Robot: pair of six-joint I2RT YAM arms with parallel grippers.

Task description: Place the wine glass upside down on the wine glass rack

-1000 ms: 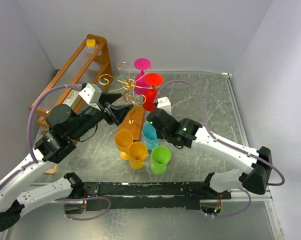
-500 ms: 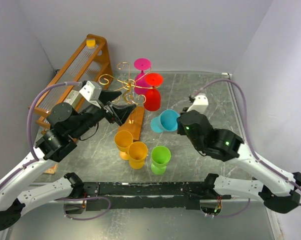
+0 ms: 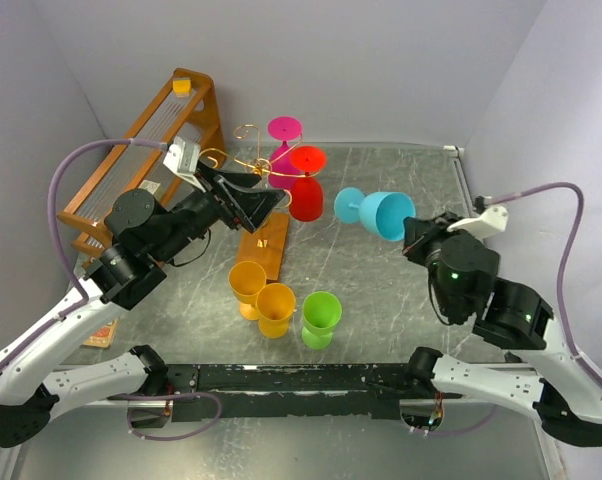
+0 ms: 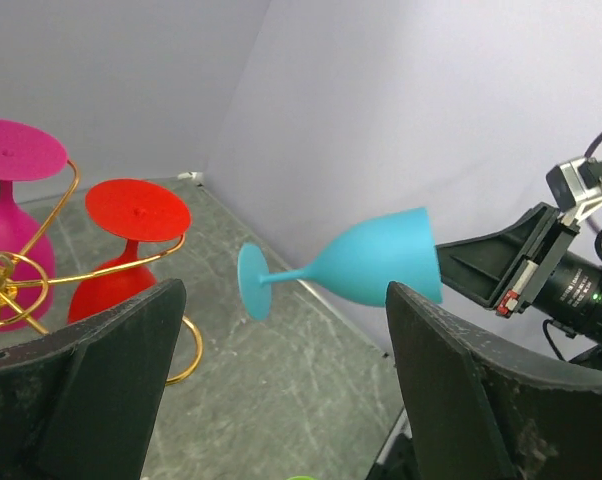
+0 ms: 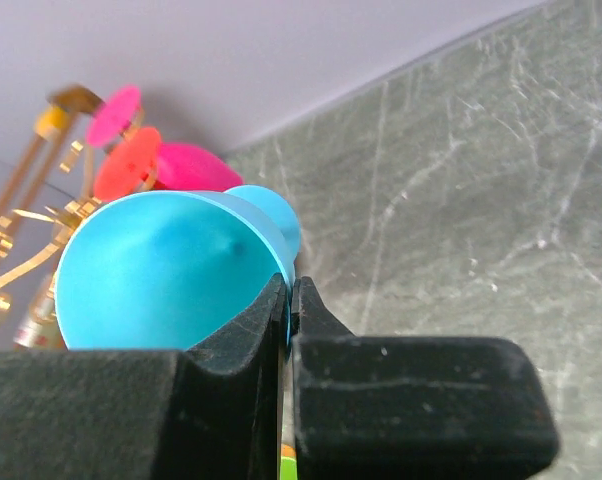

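My right gripper [image 3: 411, 232] is shut on the rim of a blue wine glass [image 3: 379, 211] and holds it on its side in the air, foot pointing left toward the rack. The glass also shows in the right wrist view [image 5: 166, 275] and the left wrist view [image 4: 366, 268]. The gold wire wine glass rack [image 3: 243, 170] stands on its orange-brown wooden base [image 3: 263, 246] at centre back. A red glass [image 3: 305, 184] and a magenta glass [image 3: 284, 140] hang upside down on it. My left gripper [image 3: 251, 205] is open and empty, raised beside the rack.
Two orange cups [image 3: 262, 297] and a green cup [image 3: 320, 317] stand upright near the front centre. A larger slanted orange wooden shelf rack [image 3: 146, 140] stands at the back left. Grey walls close in on both sides.
My right gripper has lifted the blue glass off the table and carried it right and up, tipping it on its side. My left gripper has risen and opened wider beside the rack.
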